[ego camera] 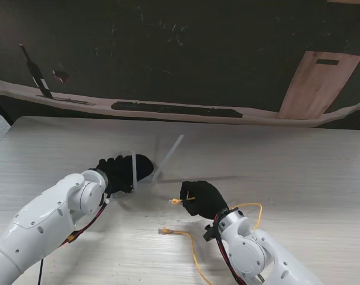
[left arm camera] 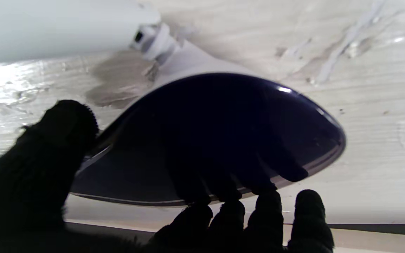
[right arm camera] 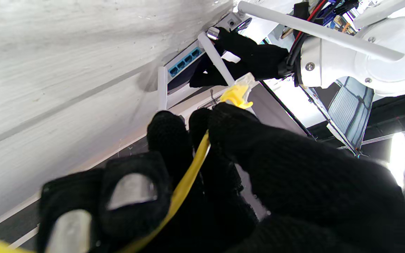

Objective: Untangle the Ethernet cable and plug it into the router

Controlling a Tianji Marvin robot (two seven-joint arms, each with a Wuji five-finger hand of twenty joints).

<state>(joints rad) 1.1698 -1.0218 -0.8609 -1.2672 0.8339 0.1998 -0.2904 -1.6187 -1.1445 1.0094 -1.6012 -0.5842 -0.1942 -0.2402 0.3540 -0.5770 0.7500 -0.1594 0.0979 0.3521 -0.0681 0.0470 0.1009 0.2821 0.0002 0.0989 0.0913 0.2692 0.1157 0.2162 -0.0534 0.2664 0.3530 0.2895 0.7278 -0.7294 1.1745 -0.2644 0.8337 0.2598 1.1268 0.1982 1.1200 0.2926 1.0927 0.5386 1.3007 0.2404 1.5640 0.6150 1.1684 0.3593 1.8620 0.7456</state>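
The router (ego camera: 143,166) is a dark glossy shell with white antennas, one antenna (ego camera: 169,157) slanting up to the right. My left hand (ego camera: 113,172) rests on it, fingers (left arm camera: 251,218) pressed along the shell's (left arm camera: 223,133) edge. My right hand (ego camera: 202,199) is shut on the yellow Ethernet cable (ego camera: 251,209), its clear plug (ego camera: 176,201) pointing left toward the router. In the right wrist view the plug (right arm camera: 237,92) sticks out past my fingers and the blue ports (right arm camera: 185,61) show beyond it. The cable's other plug (ego camera: 164,231) lies on the table nearer to me.
The pale wooden table (ego camera: 299,172) runs wide on both sides. A dark keyboard-like strip (ego camera: 177,109) lies along the far edge, and a wooden board (ego camera: 318,84) leans at the back right. Loose yellow cable (ego camera: 195,255) trails toward me between the arms.
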